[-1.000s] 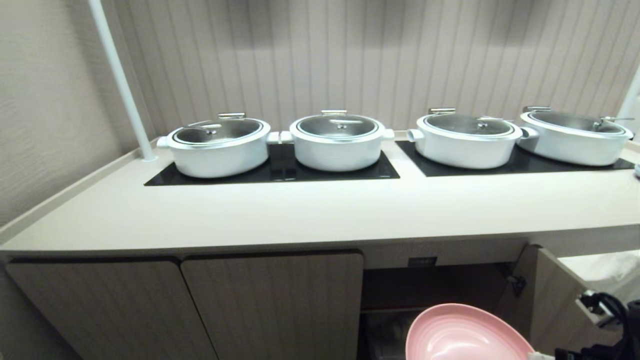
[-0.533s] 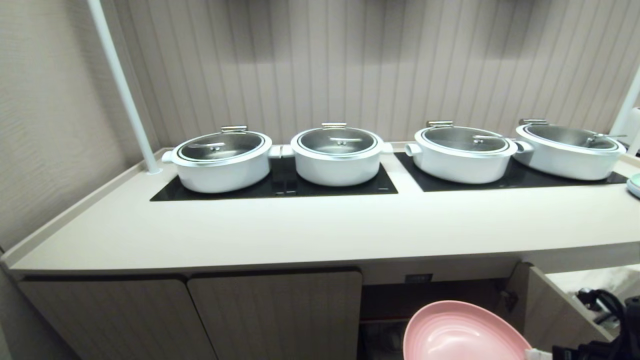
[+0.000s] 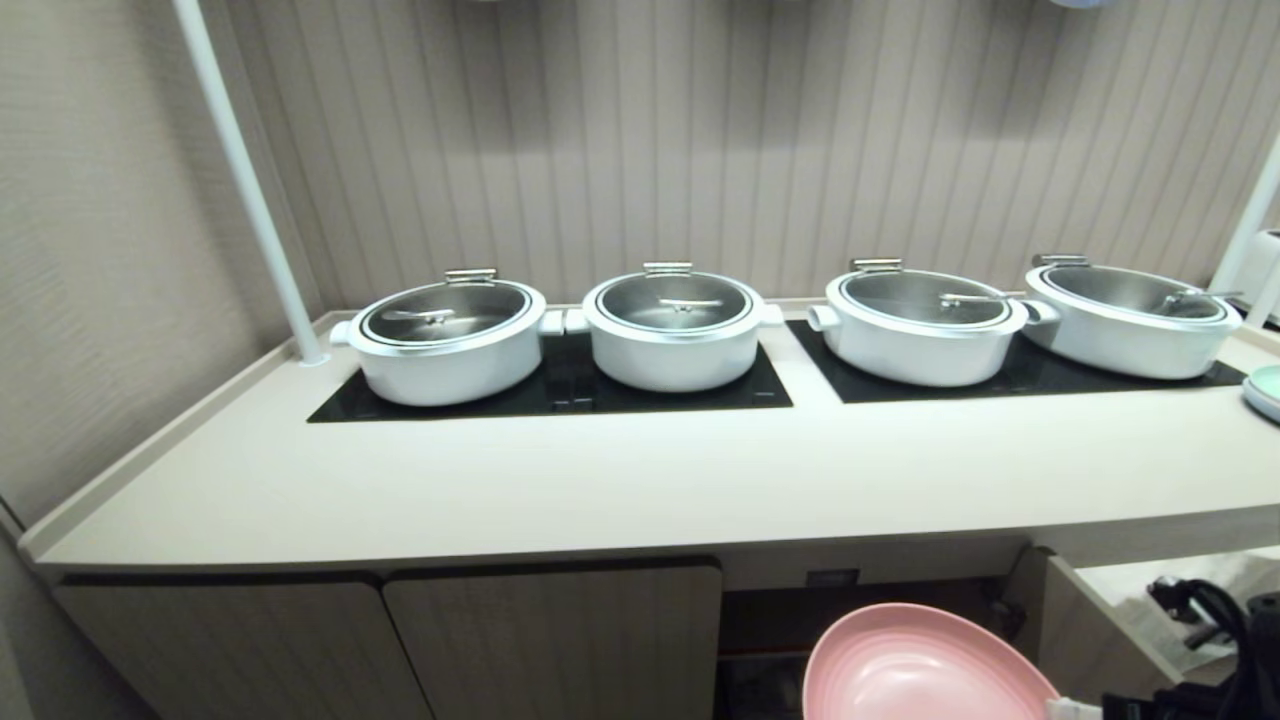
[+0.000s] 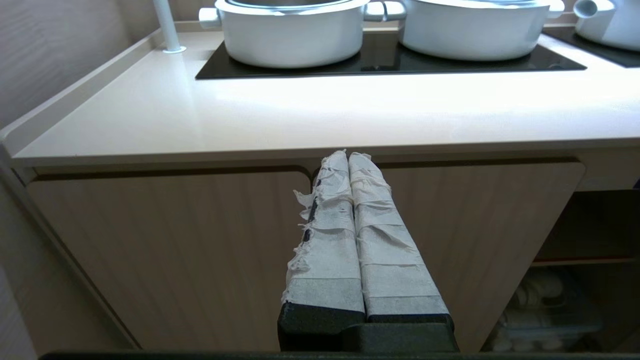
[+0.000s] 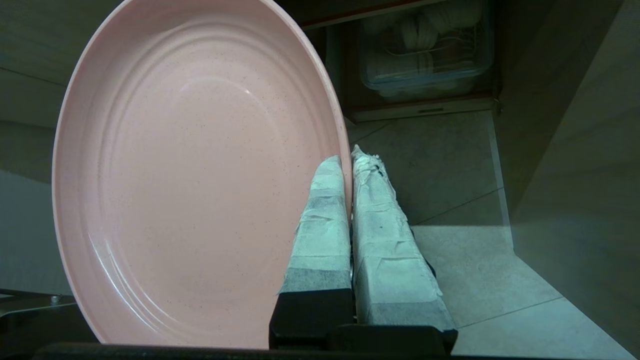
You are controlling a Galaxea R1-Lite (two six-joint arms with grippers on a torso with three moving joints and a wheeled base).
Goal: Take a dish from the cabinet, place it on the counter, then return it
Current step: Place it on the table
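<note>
White pole (image 3: 250, 190): set at the far left of the counter, rising past the fluted wall.
Counter (image 3: 640, 480): a pale cream worktop spanning the head view, with two black hob panels (image 3: 560, 385) let into it; its front strip is bare.
White pots (image 3: 445, 335): four are lined up along the back on the hob panels, each lidded with glass and steel.
Closed doors (image 3: 400, 650): two wood-grain fronts are seen below the counter's left half, both shut.
Left gripper (image 4: 348, 160): its tape-wrapped fingers are pressed together with nothing between them; it is held in front of the closed doors, just under the counter edge, touching nothing.
Cabinet (image 3: 860, 610): the opening lies right of the closed doors, under a small black label (image 3: 832, 577); its door (image 3: 1100, 625) is swung open to the right.
Clear container (image 5: 425, 45): seen on the cabinet's lower level in the right wrist view, with pale items inside that cannot be made out.
Dish (image 3: 925, 665): the pink plate is held in the air in front of the cabinet opening, below counter level, clear of the counter and of the shelf.
Right gripper (image 5: 351, 159): its taped fingers are clamped narrowly on the dish's rim, one pad inside the plate and one behind it.
Blue-green plate (image 3: 1265, 390): only an edge is seen at the far right of the counter.
</note>
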